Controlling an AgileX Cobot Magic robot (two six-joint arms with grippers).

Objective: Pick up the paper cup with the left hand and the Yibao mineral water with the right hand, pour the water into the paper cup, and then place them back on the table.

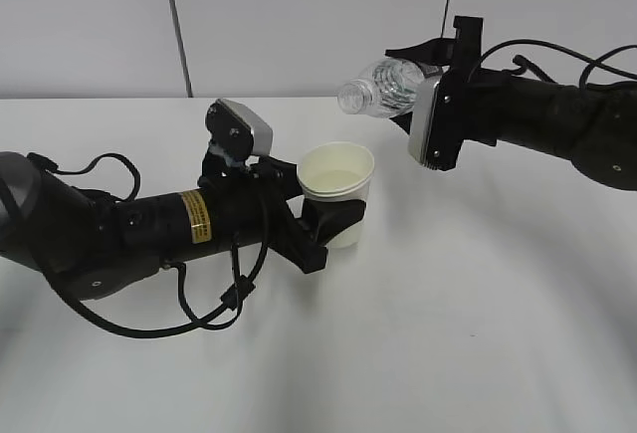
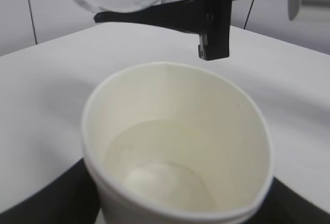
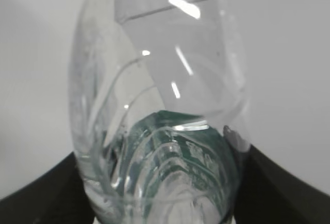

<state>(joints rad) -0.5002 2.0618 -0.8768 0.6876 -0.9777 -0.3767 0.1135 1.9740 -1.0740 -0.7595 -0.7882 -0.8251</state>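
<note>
Paper cup (image 2: 175, 147) base cut off by the left wrist view's bottom edge, Yibao mineral water (image 3: 160, 131) blurred and overfilling the right wrist view, its mouth out of frame, right pincer (image 1: 428, 60) fingertips hidden behind the bottle.

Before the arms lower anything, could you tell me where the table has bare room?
The table is bare across the front right, below the right hand holding the Yibao mineral water, and along the back left. It is crowded mid-left, where the left hand grips the paper cup with its cable.

Exterior view slants down frontally; wrist views sit close, sharing the bottle (image 1: 383, 86).
</note>
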